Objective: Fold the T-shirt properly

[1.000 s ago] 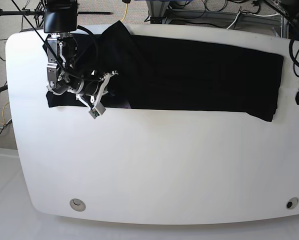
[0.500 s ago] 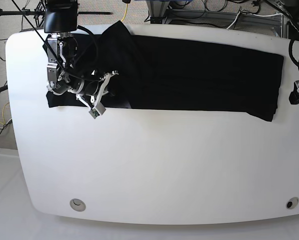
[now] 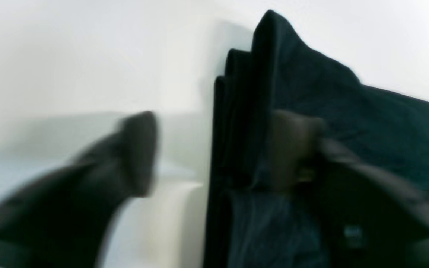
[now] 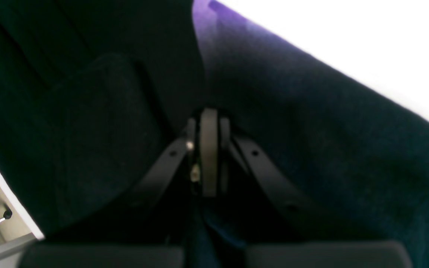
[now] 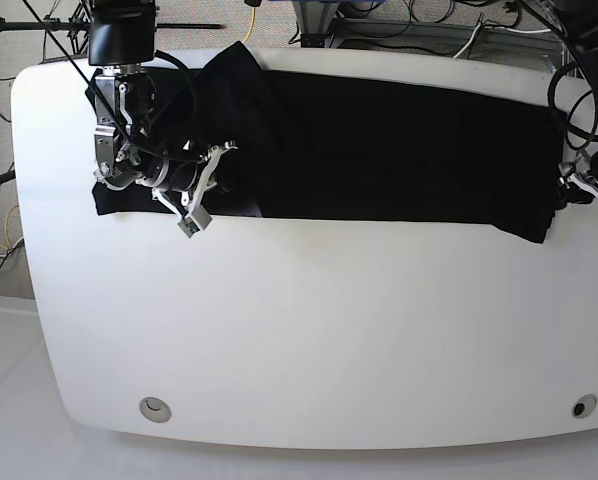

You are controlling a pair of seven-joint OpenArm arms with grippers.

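The T-shirt [image 5: 399, 155], black, lies folded into a long band along the far edge of the white surface [image 5: 309, 330], running from near the far-left corner to near the right edge. Right arm drops in from the far-left corner, wrist bent low over the band's left end. The right gripper [image 4: 209, 123] has its jaws shut and empty above the T-shirt, the two fingers pressed together in the right wrist view. A strip of purple shows at the cloth edge above the fingers there. In the base view the gripper's tips show plainly at the black cloth's near edge.

Left arm reaches in from the right edge, wrist at the band's right end. The left gripper [image 3: 222, 152] has its jaws released: one finger over bare surface just off the cloth edge, the other over the stacked layers of the T-shirt's end. That view is heavily blurred; cannot tell whether the finger on the cloth touches it. In the base view the left gripper is small and partly cut off by the picture's right edge.
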